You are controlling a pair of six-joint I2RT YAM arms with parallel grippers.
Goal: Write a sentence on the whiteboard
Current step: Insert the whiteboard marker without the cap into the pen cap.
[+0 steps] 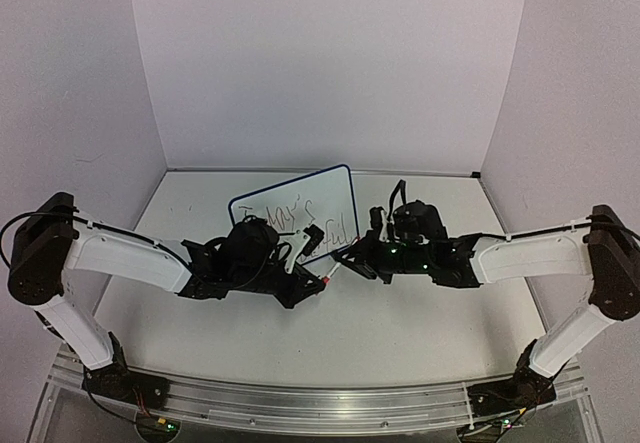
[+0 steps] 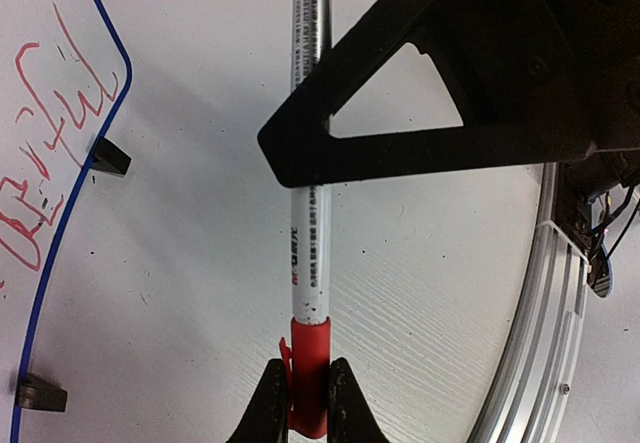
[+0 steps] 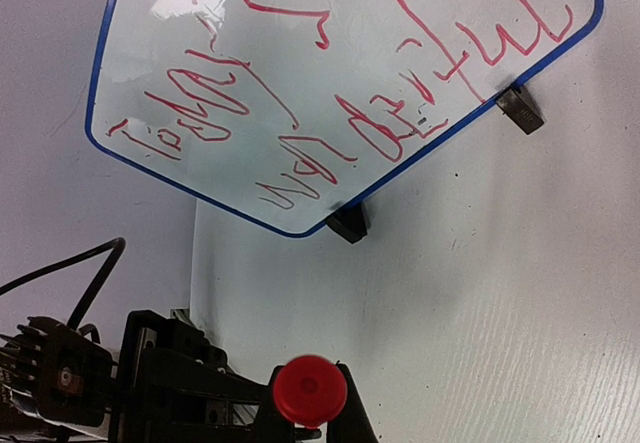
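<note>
Whiteboard just behind L end effector w/ marker

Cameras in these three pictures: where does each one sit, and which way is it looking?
Top external: fixed high behind the arms, looking down and forward at the table, the whiteboard, the left arm and right arm.
Left wrist: on the left arm, looking along the left hand, shut on the marker.
Right wrist: on the right arm, looking past the right hand and the marker's red end at the sentence.
Shared: both wrist views show the marker, the whiteboard and its black feet.
</note>
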